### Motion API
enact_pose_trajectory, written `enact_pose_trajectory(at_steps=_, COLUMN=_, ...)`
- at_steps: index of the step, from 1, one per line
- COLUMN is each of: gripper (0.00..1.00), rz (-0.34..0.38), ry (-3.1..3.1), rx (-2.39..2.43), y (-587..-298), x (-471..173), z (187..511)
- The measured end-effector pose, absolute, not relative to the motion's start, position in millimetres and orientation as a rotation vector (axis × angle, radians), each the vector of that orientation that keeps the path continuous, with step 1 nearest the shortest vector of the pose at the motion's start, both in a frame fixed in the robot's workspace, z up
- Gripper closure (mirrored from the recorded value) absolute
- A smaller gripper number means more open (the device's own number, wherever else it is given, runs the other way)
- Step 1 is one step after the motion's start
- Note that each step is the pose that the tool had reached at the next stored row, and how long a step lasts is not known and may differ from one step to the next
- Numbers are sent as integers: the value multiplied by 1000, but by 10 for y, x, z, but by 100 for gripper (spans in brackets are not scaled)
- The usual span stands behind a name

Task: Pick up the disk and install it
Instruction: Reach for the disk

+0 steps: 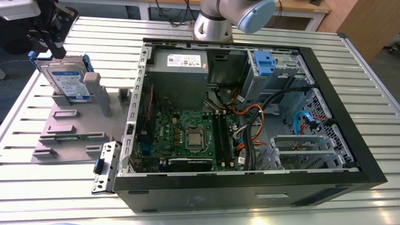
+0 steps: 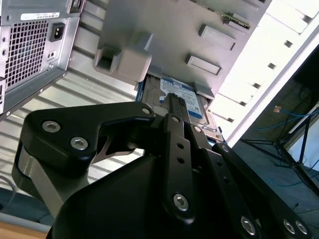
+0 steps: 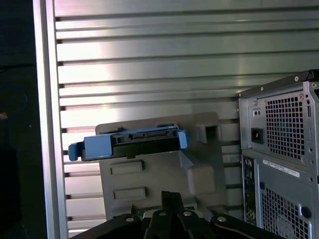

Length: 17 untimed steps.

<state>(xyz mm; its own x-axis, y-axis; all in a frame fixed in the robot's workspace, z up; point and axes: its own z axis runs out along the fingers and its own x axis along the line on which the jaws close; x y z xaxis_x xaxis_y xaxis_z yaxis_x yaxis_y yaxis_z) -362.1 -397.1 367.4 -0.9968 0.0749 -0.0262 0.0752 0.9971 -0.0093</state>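
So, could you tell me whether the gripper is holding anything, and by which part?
Nothing, it seems: the gripper hangs above the disk, which stands upright in the grey stand.

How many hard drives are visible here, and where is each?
1. The disk stands on edge in the grey holder on the table, at the exterior view's left of the open computer case. Others may be hidden inside its drive bays.

The exterior view looks steeply down on the black computer case (image 1: 237, 197) and ribbed metal surface (image 1: 368, 93). Both close wrist views share the blue-railed silver disk (image 2: 182, 102) (image 3: 132, 142) and grey plastic stand (image 2: 159, 30) (image 3: 149, 179).
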Motion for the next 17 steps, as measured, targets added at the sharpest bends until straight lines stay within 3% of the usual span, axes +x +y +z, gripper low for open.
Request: enact_pose_trajectory(at_steps=17, gripper=89, rz=-24, ry=3113, rx=117, y=-3971, x=-3712, z=3660)
